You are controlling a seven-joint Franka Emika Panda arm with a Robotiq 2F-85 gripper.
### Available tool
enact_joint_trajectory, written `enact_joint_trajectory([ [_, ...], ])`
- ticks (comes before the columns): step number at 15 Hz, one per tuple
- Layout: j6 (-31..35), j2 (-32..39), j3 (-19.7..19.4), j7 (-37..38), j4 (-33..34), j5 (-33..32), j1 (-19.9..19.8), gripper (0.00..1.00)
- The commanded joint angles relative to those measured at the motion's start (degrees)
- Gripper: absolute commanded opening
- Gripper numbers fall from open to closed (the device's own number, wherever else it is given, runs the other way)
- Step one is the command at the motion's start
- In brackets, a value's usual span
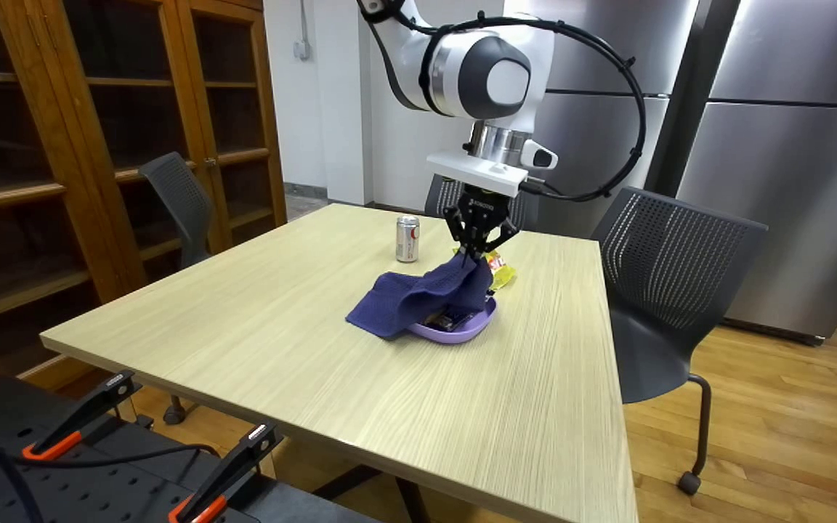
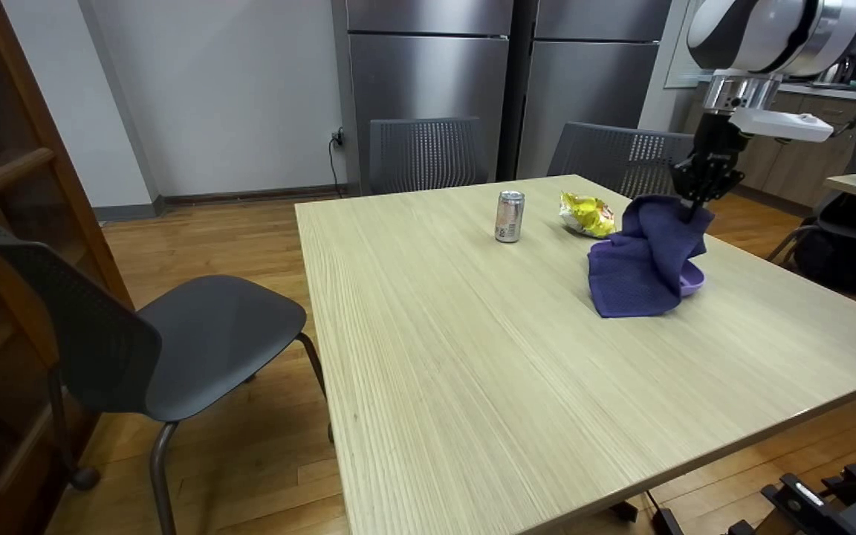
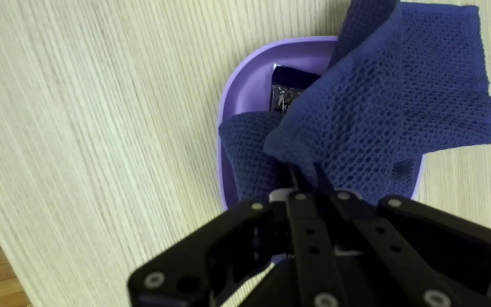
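While in the claw point(image 1: 471, 251), cloth point(image 1: 429, 292) across dish point(image 1: 455, 337) edge, can point(image 1: 407, 240) apart.

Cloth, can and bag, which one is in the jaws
The cloth: the jaws pinch its raised part over the dish, touching neither the can nor the bag.

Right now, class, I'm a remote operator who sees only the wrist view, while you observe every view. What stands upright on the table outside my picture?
Observer: A silver can, visible in both exterior views.
Operator: My claw grips the blue cloth. What lies closer to it than that can?
Observer: A crumpled yellow packet, resting on the table.
Operator: Any furniture beside the table?
Observer: Yes, a gray chair stands by its edge in an exterior view.
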Motion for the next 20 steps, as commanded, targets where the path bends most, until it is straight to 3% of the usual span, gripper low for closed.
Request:
enact_joint_trajectory([
  [1,-0.83,0.71,0.26,2.20,1.37,-2.12,-0.22,0.36],
  [8,-0.56,0.10,-0.47,4.45,0.49,-5.03,0.49,0.90],
  [10,-0.70,0.02,-0.57,5.29,-0.01,-5.85,0.74,1.00],
  [20,-0.02,-0.23,1.83,7.35,-3.89,0.56,-1.08,1.00],
])
